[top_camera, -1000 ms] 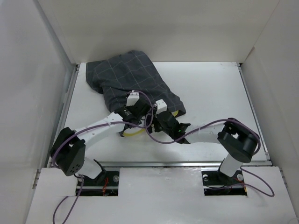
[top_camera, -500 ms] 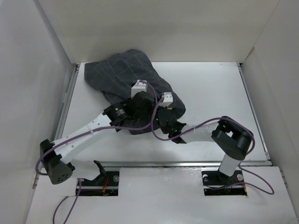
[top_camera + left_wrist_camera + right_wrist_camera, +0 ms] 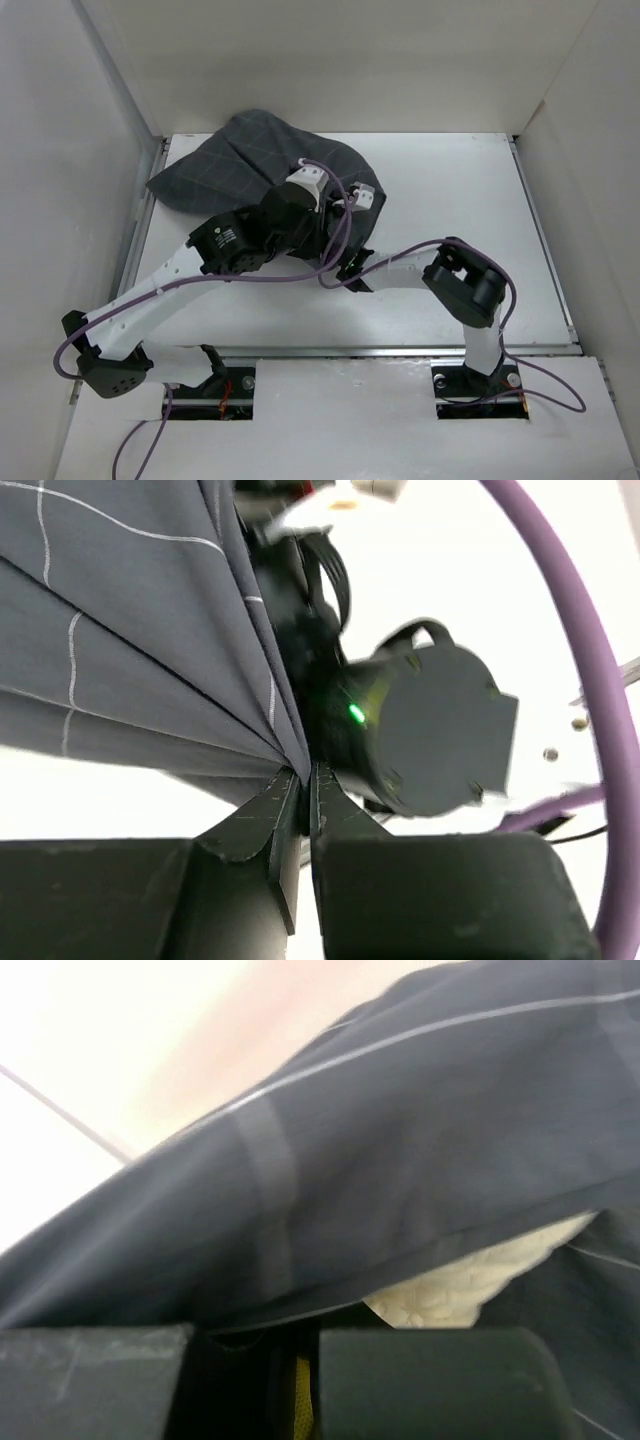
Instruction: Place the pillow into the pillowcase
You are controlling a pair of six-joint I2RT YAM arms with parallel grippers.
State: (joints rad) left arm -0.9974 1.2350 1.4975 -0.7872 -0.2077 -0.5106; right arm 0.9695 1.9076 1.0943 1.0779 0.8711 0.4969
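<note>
The pillowcase [image 3: 250, 165] lies in a heap near the far left corner of the desk [image 3: 450, 190]. The pillow [image 3: 470, 1278] is almost all inside it. In the right wrist view only a small white bit peeks out under the rim of the cloth, with its yellow edge [image 3: 303, 1400] lower down. From above, no pillow shows at all.

The left claw [image 3: 303, 777] is pressed together on a fold of the pillowcase. The cloth fans out tight from that pinch, so I think this claw is there to pull the case over the pillow.

The right claw [image 3: 255, 1345] sits right at the mouth of the case, with cloth draped over it. It is shut, but I cannot tell if it is pinching something. It is likely there to hold the mouth or to push the pillow in.

The job looks nearly done. Only that last white bit needs covering.
</note>
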